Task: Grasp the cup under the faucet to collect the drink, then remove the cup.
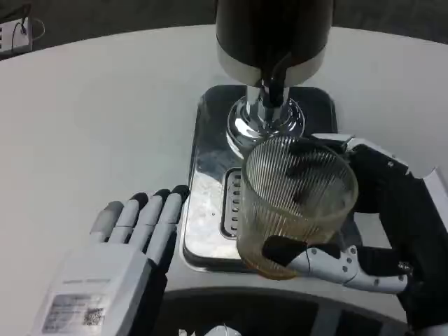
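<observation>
Two hands show over the white worktop (105,105), and only one has anything in it. The right hand (381,231) is wrapped round a ribbed clear glass cup (294,210): dark fingers (304,168) show through the glass on its far side, and a white and black thumb (318,260) presses across the near side low down. The cup is held more or less upright, its rim tipped slightly toward the camera, directly in front of the dispenser (273,35) and just below its chrome faucet (267,112). The cup's mouth sits just under the spout from this angle, though whether it touches the metal cannot be told. A thin amber tint shows at the bottom of the cup. Its base is lifted clear.

Under the dispenser lies a shiny metal drip tray (206,203) with a slotted grille (233,203) at its middle, partly hidden behind the cup.

The left hand (122,245) hovers flat to the left of the dispenser's tray, palm down, fingers straight and close together with dark tips pointing toward the tray's left edge. It holds nothing. A printed label (73,308) sits on its white back.

Far to the left of the dispenser, at the worktop's back edge, a small white box (14,35) with cables shows.
</observation>
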Available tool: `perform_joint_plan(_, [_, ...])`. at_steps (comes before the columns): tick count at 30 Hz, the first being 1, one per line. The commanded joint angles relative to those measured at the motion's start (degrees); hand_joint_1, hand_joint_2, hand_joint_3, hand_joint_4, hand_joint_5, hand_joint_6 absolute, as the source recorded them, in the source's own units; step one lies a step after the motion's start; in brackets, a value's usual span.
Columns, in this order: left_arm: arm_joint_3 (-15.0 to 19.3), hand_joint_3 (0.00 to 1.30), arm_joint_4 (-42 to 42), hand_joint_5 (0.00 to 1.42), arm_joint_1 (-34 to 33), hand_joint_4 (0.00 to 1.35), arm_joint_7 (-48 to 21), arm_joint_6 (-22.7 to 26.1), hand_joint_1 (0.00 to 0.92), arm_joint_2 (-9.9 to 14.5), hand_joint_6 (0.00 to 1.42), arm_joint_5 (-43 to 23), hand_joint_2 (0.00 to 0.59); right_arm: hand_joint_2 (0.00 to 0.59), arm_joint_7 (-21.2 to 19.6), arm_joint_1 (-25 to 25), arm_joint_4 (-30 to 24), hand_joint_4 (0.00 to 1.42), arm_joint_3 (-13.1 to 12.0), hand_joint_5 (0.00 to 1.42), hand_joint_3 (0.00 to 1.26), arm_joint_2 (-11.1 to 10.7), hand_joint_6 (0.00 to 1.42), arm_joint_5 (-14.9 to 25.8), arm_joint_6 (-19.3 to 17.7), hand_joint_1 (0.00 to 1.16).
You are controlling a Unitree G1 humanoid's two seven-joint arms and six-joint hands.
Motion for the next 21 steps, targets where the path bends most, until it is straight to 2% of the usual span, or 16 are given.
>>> perform_joint_plan(1, [-0.11,0.0,-2.9,0.0,2.02,0.0,-0.9,-0.82,0.0,-0.4,0.0,2.13,0.047,0.097,0.03,1.47,-4.57,1.04,-0.66,1.14,0.82,-0.31,1.39,0.77,-3.89,1.14])
perform_joint_plan(6, [0.13,0.0,-4.89,0.0,3.62,0.0,-1.2,-2.34,0.0,-0.32,0.0,2.29,0.042,0.097,0.13,3.64,-6.2,1.04,-0.78,1.14,0.81,-1.15,1.39,-0.04,-6.72,1.14])
perform_joint_plan(10, [-1.34,0.0,-6.35,0.0,4.86,0.0,-1.67,-4.27,0.0,-0.87,0.0,3.31,0.04,0.097,0.53,5.19,-7.39,1.04,-0.8,1.14,0.8,-1.91,1.37,-0.48,-9.1,1.14])
perform_joint_plan(21, [-3.13,0.0,-7.38,0.0,1.67,0.0,-5.18,-6.15,0.0,-2.95,0.0,6.33,0.036,0.101,2.75,7.06,-9.41,1.03,-2.63,1.12,0.8,-4.29,1.37,1.14,-10.2,1.14])
